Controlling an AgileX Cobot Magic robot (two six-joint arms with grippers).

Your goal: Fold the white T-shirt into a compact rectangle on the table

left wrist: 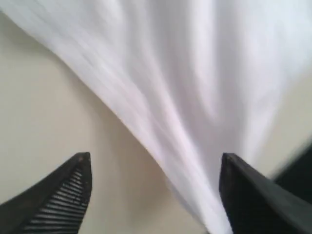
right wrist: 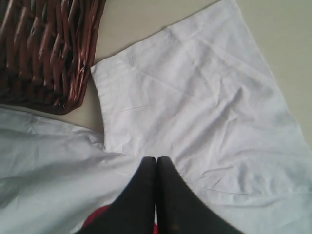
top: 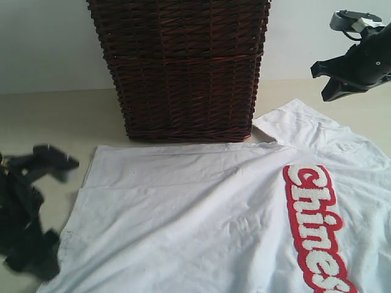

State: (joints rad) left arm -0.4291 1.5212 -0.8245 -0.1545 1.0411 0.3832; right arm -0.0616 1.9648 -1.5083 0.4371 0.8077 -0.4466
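Observation:
The white T-shirt (top: 201, 207) lies spread flat over the table (top: 55, 116), its red-outlined white lettering (top: 314, 226) towards the right. My left gripper (top: 46, 165) is a blur at the shirt's left edge. In the left wrist view my left gripper (left wrist: 156, 161) is open, and a blurred fold of the white T-shirt (left wrist: 185, 97) runs down between the fingers, close to one fingertip (left wrist: 234, 170). My right gripper (top: 322, 82) hangs above the far right sleeve (right wrist: 195, 97). In its wrist view my right gripper (right wrist: 157, 160) is shut and holds nothing.
A dark brown wicker basket (top: 183, 67) stands at the back, touching the shirt's far edge, and its corner (right wrist: 44, 44) shows beside the sleeve. Bare tabletop lies left of the basket and at the far right (top: 372, 104).

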